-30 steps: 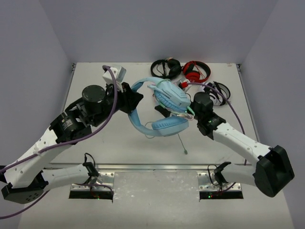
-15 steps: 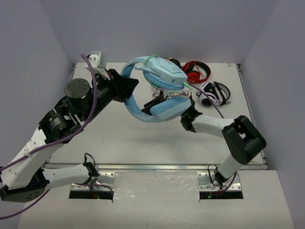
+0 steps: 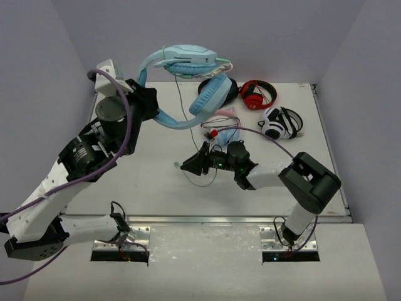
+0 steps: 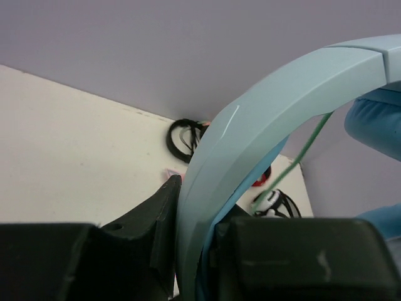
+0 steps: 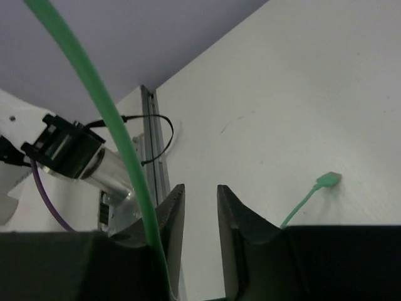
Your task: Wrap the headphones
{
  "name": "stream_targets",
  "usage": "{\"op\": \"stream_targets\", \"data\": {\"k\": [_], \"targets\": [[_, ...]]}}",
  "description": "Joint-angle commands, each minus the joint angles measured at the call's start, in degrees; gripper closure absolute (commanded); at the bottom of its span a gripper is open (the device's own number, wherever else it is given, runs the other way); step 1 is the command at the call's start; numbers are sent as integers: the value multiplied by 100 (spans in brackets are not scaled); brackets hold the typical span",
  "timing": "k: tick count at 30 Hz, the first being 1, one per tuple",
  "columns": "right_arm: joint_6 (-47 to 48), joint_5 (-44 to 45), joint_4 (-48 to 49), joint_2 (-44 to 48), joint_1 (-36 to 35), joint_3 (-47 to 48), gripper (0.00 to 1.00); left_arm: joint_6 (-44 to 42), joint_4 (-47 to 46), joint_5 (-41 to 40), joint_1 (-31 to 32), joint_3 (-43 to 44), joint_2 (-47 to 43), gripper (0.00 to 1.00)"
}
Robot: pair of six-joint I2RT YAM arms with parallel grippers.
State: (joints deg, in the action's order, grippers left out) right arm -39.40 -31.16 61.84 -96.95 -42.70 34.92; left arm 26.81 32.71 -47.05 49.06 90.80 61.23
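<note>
My left gripper [image 3: 150, 108] is shut on the wide headband of the light-blue headphones [image 3: 188, 59] and holds them high above the back left of the table. In the left wrist view the headband [image 4: 263, 106] is clamped between the jaws of the left gripper [image 4: 199, 207]. The thin pale-green cable [image 3: 180, 119] hangs down from them to the table. My right gripper [image 3: 187, 167] lies low at mid-table and points left. It [image 5: 200, 188] is slightly open and closing on the cable. The cable [image 5: 94, 81] passes over its left finger into the gap between the jaws, and the plug [image 5: 329, 180] lies on the table.
Red headphones [image 3: 258, 94], white-and-black headphones [image 3: 279, 122] and black headphones [image 3: 227, 84] lie at the back right. Small pink-and-blue headphones [image 3: 220, 130] lie behind my right wrist. A metal rail [image 3: 207, 219] runs along the table's near edge.
My left arm has lifted the headphones up and back to the left. My right arm has swung down and left to the table, and the cable now hangs loose.
</note>
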Motion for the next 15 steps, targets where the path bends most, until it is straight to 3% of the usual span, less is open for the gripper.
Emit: {"op": "stream_targets", "data": {"k": [1,4,8,9,13,15], "targets": [[379,364,574,492,-239,-432,73,378,-406,-1393,34,491,256,100],[626,435,496,912,-414,-801,99,273,-562,-1851,16,395,371,99],[845,654,434,1651,-643,-1460,99,61,-513,-2107,-194,384,617,100],[1003,742,268,2035,-713,-1566,99,122,-311,-1985,-491,420,775,100],[1662,1408,-969,3037,-1213,-1761,99,237,-54,-327,-1652,464,1206,100],[2084,1577,-1872,3504,-1442,-1551,99,63,-37,-331,-1838,430,1547,100]]}}
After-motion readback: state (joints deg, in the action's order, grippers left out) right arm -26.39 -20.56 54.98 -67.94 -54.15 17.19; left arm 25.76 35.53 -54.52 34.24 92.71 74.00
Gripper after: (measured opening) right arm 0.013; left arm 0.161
